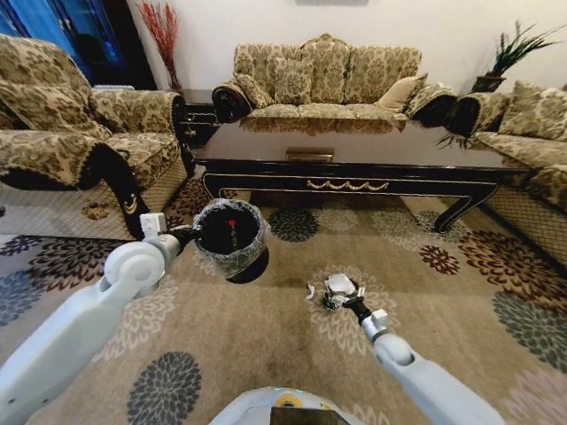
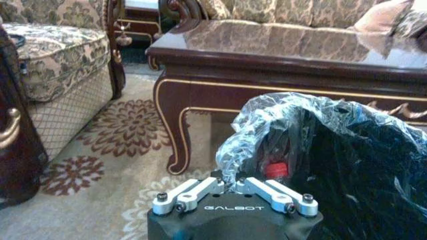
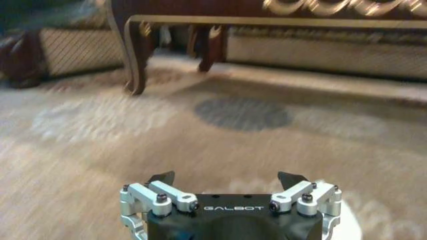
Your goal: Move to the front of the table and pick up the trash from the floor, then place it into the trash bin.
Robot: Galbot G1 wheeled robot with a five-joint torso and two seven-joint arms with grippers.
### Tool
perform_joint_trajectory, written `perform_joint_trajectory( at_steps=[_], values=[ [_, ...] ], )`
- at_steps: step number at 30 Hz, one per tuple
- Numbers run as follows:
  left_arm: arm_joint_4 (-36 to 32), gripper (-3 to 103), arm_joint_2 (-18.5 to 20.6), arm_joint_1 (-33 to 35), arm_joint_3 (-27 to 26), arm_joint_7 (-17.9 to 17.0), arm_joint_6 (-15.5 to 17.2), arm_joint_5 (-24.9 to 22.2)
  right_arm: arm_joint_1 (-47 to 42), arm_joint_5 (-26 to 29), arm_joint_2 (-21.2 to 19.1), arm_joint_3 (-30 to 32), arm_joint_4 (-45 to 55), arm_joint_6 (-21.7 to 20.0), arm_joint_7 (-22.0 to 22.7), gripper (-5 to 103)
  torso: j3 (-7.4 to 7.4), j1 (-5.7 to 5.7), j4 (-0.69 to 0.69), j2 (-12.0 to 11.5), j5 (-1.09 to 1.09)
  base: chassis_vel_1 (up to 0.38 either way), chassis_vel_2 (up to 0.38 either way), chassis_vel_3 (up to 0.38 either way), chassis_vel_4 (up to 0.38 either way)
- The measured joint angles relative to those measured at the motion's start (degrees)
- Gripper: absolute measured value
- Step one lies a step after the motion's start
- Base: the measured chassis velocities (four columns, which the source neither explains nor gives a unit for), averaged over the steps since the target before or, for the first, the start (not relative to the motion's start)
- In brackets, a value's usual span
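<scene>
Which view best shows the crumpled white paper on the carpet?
The head view: the crumpled white paper lies on the patterned carpet at the right gripper. The right wrist view catches just a white blur; the left wrist view looks elsewhere.

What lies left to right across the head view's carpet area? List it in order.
Left pincer, at the rim of the trash bin → bin, held up off the floor → crumpled white paper, with the right pincer down at it.
</scene>
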Motion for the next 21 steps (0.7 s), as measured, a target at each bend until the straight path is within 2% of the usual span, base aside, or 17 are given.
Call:
perform_joint_trajectory(
  at_steps=[4, 9, 12, 21],
  values=[
    [-0.5, 4, -0.6, 0.55, -0.82, 0.0, 0.03, -0.23, 2.2, -0.65, 0.23, -4.54, -2.88, 0.01, -0.1, 100, 0.0, 0.0, 0.01, 0.0, 0.01, 0.0, 0.0, 0.0, 0.0],
    [0.54, 4, -1.41, 0.5, -0.6, 0.04, 0.04, 0.04, 5.63, -1.74, 2.42, -9.34, -9.4, -1.25, 3.47, 100, 0.01, 0.0, 0.02, 0.0, 0.0, 0.0, 0.0, 0.0, 0.0],
    [1.12, 4, -1.44, -0.07, -0.07, 0.11, 0.04, 0.05, 7.63, -1.99, 3.83, -11.06, -12.64, -2.23, 5.42, 100, 0.01, 0.0, 0.02, 0.0, 0.01, 0.0, 0.0, 0.0, 0.0],
    [0.69, 4, -0.86, -0.57, 0.49, 0.12, 0.04, -0.22, 10.76, -2.84, 5.37, -12.77, -18.39, -3.39, 7.53, 100, 0.01, 0.0, 0.02, 0.0, 0.01, 0.0, 0.0, 0.0, 0.0]
  ],
)
